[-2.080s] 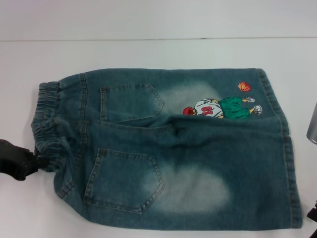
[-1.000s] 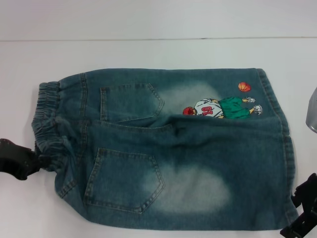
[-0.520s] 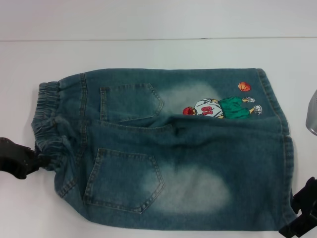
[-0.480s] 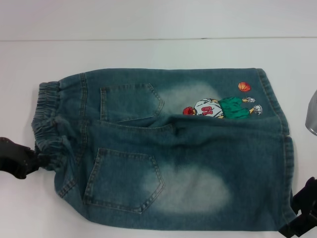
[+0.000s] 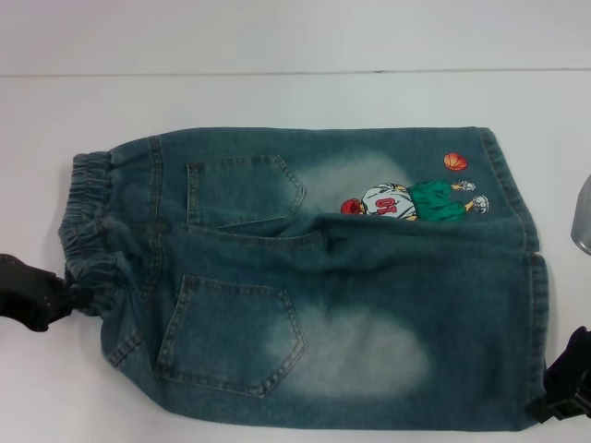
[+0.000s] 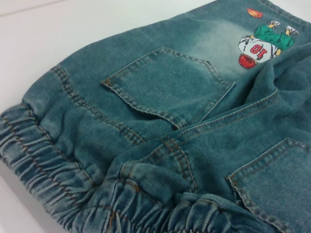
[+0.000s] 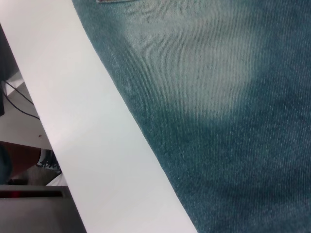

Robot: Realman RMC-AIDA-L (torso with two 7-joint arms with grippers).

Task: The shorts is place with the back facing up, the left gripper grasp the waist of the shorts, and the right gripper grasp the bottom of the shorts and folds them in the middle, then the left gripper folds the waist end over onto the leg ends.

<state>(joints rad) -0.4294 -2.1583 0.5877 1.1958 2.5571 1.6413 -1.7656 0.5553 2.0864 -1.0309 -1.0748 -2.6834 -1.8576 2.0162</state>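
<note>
The faded denim shorts (image 5: 314, 277) lie flat on the white table, back pockets up. The ruffled waist (image 5: 88, 221) is at the left and the leg ends (image 5: 538, 305) at the right, near the embroidered basketball player (image 5: 416, 198). My left gripper (image 5: 66, 293) is shut on the near end of the waist, where the band bunches toward it. The left wrist view shows the waist (image 6: 43, 170) close up and no fingers. My right gripper (image 5: 552, 397) sits against the near corner of the bottom of the shorts. The right wrist view shows denim and the table beside it.
The white table (image 5: 277, 101) runs past the shorts on the far side and at the left. In the right wrist view its near edge (image 7: 63, 160) is close to the shorts, with floor and cables beyond. A grey part of the right arm (image 5: 582, 221) shows at the right border.
The right gripper has come in from the lower right and settled at the near corner of the leg hem. The left gripper and the waist have hardly moved.
</note>
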